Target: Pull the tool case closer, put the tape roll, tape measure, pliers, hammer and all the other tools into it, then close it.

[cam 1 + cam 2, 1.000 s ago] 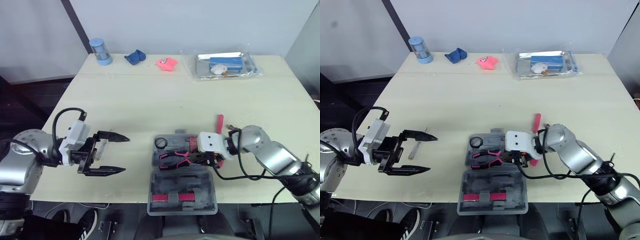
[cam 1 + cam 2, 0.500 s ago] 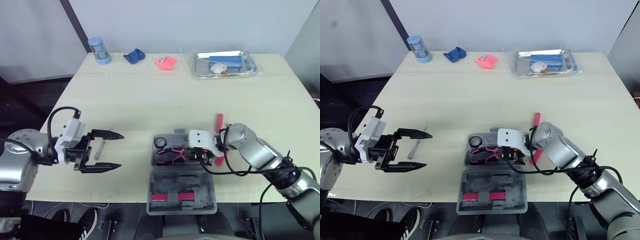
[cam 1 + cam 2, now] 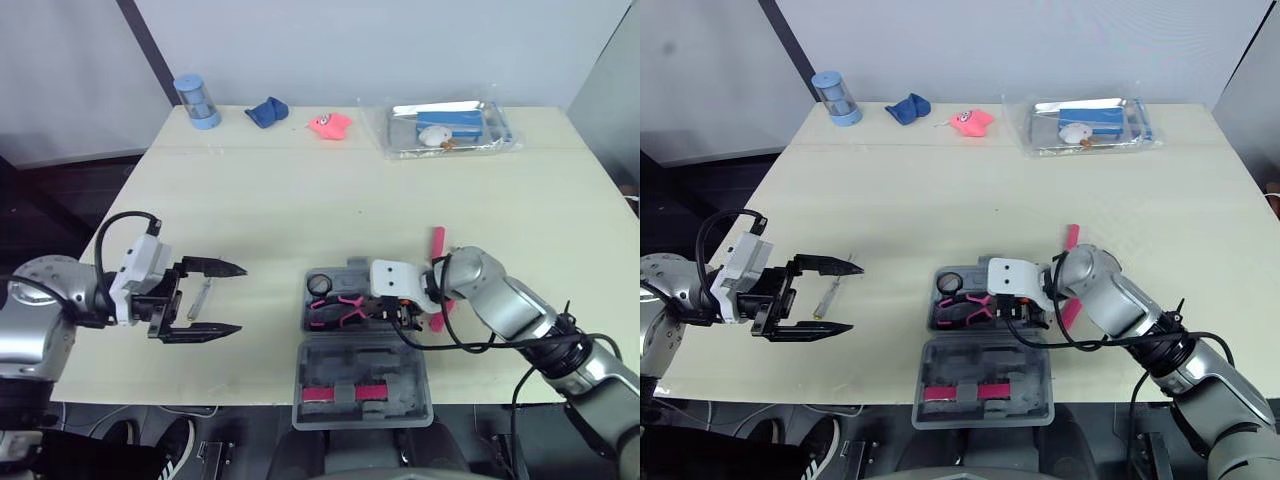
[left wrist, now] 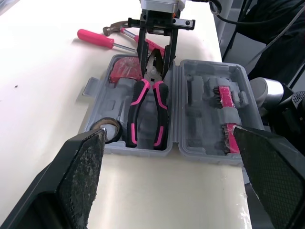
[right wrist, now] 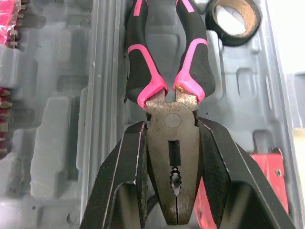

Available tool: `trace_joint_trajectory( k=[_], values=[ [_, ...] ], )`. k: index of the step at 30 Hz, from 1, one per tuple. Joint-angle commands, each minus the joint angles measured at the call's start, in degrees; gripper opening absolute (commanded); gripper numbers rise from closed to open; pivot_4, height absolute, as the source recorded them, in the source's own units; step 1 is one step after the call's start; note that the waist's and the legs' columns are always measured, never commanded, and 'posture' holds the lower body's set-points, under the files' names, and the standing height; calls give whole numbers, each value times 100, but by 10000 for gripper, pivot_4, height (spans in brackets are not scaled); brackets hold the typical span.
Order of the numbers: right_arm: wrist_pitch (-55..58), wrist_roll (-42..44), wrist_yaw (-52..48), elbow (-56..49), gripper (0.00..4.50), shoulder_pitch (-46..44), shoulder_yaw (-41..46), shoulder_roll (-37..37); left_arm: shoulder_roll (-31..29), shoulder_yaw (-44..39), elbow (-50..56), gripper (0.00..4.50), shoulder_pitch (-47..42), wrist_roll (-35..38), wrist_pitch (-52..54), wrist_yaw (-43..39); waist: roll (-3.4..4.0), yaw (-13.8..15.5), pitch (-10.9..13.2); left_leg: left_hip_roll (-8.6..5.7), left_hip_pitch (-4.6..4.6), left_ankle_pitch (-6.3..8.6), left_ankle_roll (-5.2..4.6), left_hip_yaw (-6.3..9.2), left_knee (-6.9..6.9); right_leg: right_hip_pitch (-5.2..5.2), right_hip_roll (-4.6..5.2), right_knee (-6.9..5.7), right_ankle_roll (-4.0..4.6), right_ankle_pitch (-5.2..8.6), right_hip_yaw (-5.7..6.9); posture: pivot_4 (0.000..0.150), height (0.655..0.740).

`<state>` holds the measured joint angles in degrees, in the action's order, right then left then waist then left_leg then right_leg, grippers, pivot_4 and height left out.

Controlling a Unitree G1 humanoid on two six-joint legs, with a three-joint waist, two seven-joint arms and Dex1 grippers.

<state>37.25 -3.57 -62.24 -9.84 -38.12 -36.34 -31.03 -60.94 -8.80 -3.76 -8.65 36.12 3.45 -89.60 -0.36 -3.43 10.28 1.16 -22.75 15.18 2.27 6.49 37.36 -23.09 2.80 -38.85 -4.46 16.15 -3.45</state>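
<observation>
The pliers [image 5: 164, 90] lie in the open tool case [image 4: 202, 121]. Your right gripper [image 4: 154, 67] pinches their metal head, and the handles point away from it toward the tape roll [image 5: 233, 19]. Your left gripper [image 3: 242, 298] hangs spread wide, well apart from the case, with a small screwdriver [image 3: 203, 297] lying under the gap between its fingers.

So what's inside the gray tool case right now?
Pink-handled pliers, held at the head by the right gripper, a black tape roll, and pink bits in the lid. A red thing is partly covered by the gripper, so I can't tell what it is.
</observation>
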Motion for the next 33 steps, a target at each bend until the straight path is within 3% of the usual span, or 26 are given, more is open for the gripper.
trace_joint_trajectory(
  k=[1, 10, 11, 16, 22, 25, 32, 33],
  values=[
    [-91, -87, 53, -33, 9760, -52, -43, 115, -95, -53, 25, 45000, -13, -4, -115, -290, 0, -33, 0, 0, 0, 0, 0, 0, 0, 0, 0, 0, 0, 0, 0, 1500, 7400],
    [-318, -178, 140, 162, 9760, 3, 23, 213, -62, -65, 91, 45000, 43, 12, -111, -289, 0, -76, 0, 0, 1, 0, 0, 2, 0, -2, -1, -5, 1, 0, 0, 1500, 7400],
    [-345, -184, 145, 168, 20065, 4, 35, 215, -59, -67, 90, 45000, 46, 16, -114, -290, 0, -75, 0, 0, 1, 0, 0, 2, 0, -2, -1, -5, 1, 0, 0, 1500, 7400],
    [-319, -9, 166, 100, 44124, 42, 267, 262, -38, -67, 97, 45000, 45, 32, -107, -289, 0, -61, 0, 0, 1, 0, 0, 1, 0, -2, 0, -4, 1, 0, 0, 1500, 7400],
    [-653, 361, 290, 122, 44124, 274, 719, 420, 1, -79, 140, 45000, 69, 35, -99, -289, 0, -63, 0, 0, 1, -1, 0, 2, 0, -2, -1, -5, 2, 0, 0, 1500, 7400],
    [-1050, 528, 415, 378, 36840, 479, 929, 612, 51, -73, 135, 45000, 71, 6, -109, -289, -1, -63, -1, 0, 1, -1, 0, 0, 0, -2, 0, -5, 2, 0, -1, 1500, 7400],
    [-1775, 574, 433, 983, 3911, 716, 971, 812, 120, -83, 109, 45000, 83, -21, -119, -289, -1, -64, -1, 0, 1, -1, 2, 0, 0, -2, -1, -6, 2, 0, -1, 1500, 7400],
    [-1873, 570, 421, 1082, 827, 727, 959, 835, 127, -82, 95, 45000, 79, -28, -122, -289, -1, -70, -1, 0, 1, -2, 3, 0, 0, -2, -1, -6, 2, 0, -1, 1500, 7400]
  ],
)
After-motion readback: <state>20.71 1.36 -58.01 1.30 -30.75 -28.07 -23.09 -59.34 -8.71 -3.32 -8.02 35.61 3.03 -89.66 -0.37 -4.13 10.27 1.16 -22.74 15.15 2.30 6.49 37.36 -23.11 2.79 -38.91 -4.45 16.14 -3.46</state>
